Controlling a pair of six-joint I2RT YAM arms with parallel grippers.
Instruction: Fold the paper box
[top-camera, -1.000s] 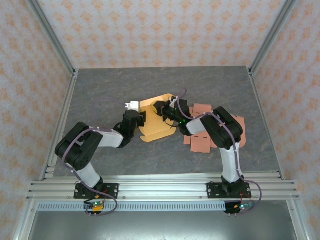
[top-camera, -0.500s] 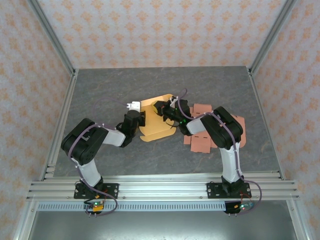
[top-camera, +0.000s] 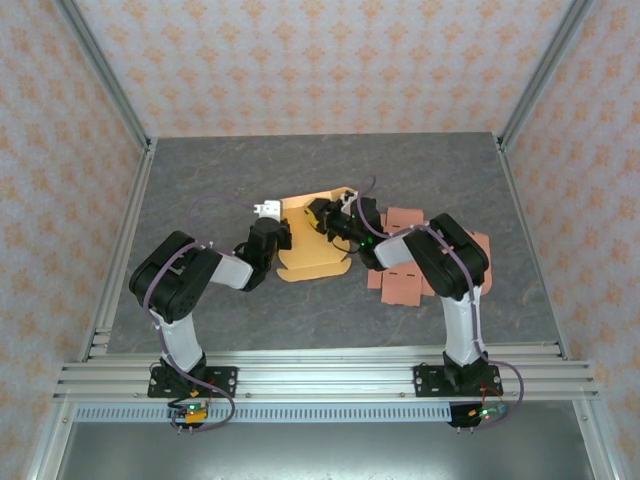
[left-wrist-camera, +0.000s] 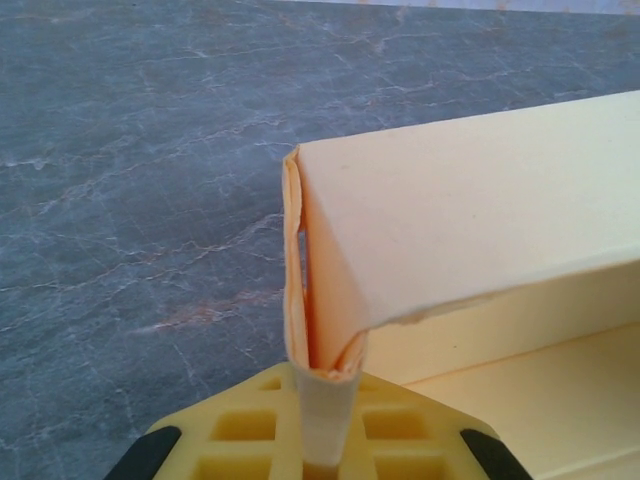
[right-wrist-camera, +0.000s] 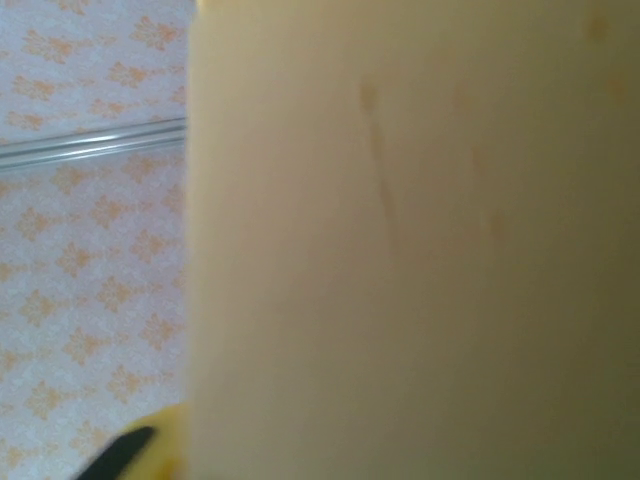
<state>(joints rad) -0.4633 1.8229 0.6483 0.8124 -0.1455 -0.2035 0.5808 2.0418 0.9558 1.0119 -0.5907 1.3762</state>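
The paper box (top-camera: 312, 258) is a pale orange sheet with raised walls, lying mid-table between both arms. My left gripper (top-camera: 284, 238) is at its left edge. In the left wrist view the left gripper (left-wrist-camera: 322, 405) is shut on a folded, doubled wall corner of the box (left-wrist-camera: 470, 220), which stands upright between the jaws. My right gripper (top-camera: 321, 215) is at the box's far wall. A blurred box panel (right-wrist-camera: 420, 250) covers its jaws in the right wrist view, with a bit of yellow finger (right-wrist-camera: 165, 445) showing at the lower left.
Flat pink paper blanks (top-camera: 405, 272) lie in a pile right of the box, under the right arm. The grey table (top-camera: 250, 170) is bounded by metal frame posts and patterned walls.
The left gripper's jaws have closed on the box's left wall. The left arm's elbow has shifted a little right. The right arm stays at the far wall.
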